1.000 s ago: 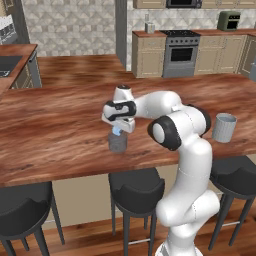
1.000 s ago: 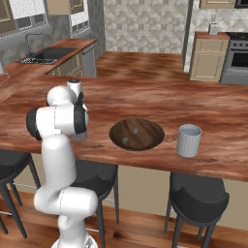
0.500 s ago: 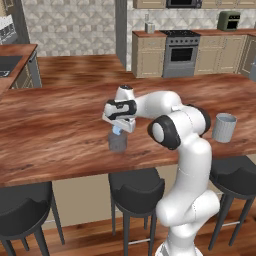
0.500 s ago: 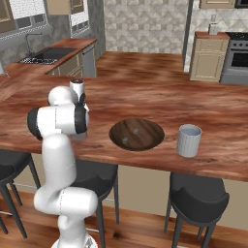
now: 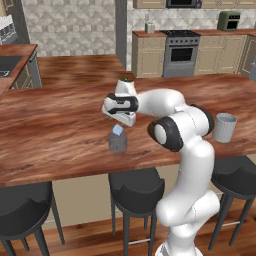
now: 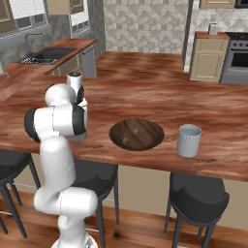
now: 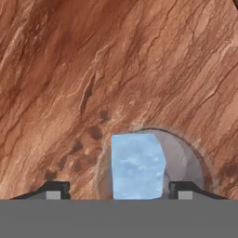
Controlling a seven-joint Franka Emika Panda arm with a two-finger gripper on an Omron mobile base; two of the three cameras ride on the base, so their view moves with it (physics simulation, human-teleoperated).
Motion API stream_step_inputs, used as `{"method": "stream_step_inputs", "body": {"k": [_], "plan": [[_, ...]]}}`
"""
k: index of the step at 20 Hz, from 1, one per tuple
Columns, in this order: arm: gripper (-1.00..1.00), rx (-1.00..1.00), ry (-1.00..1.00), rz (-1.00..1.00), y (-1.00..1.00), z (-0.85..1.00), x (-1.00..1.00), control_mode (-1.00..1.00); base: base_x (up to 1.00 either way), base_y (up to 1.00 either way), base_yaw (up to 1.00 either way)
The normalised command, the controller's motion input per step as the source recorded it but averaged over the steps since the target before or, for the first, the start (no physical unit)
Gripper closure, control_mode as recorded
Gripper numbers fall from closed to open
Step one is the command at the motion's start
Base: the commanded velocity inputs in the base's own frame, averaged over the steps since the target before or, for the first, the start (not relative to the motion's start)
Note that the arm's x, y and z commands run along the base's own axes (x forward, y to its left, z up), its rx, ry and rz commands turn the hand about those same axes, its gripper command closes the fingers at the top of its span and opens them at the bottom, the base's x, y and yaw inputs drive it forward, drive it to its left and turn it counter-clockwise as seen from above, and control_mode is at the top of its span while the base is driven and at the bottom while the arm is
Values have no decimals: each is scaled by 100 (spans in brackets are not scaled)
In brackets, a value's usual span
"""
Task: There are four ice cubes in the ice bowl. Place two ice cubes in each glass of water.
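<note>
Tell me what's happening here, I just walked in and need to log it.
The white arm's gripper hovers over the dark grey tumbler on the wooden counter, jaws open. A pale blue ice cube sits between the gripper and the tumbler's mouth, apparently just let go. The brown ice bowl and the paler tumbler stand further along the counter.

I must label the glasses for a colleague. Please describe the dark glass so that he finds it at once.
On the long reddish-brown wooden counter, look near the front edge, directly below the white arm's end effector. There stands the short dark grey translucent tumbler. Unlike the paler blue-grey tumbler far to its right, a pale blue ice cube hangs at its mouth.
</note>
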Motion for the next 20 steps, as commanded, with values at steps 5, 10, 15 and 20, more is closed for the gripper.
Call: {"method": "stream_step_inputs", "body": {"k": [5, 10, 15, 20], "plan": [[-100, 0, -5, -11, -18, 77, -25, -100, 0, 0, 0], [-100, 0, 1, -26, -96, 21, -44, -100, 0, 0, 0], [-100, -2, 7, -32, -100, 1, -57, -100, 0, 0, 0], [-100, 0, 7, -49, -95, -2, -58, -100, 0, 0, 0]]}}
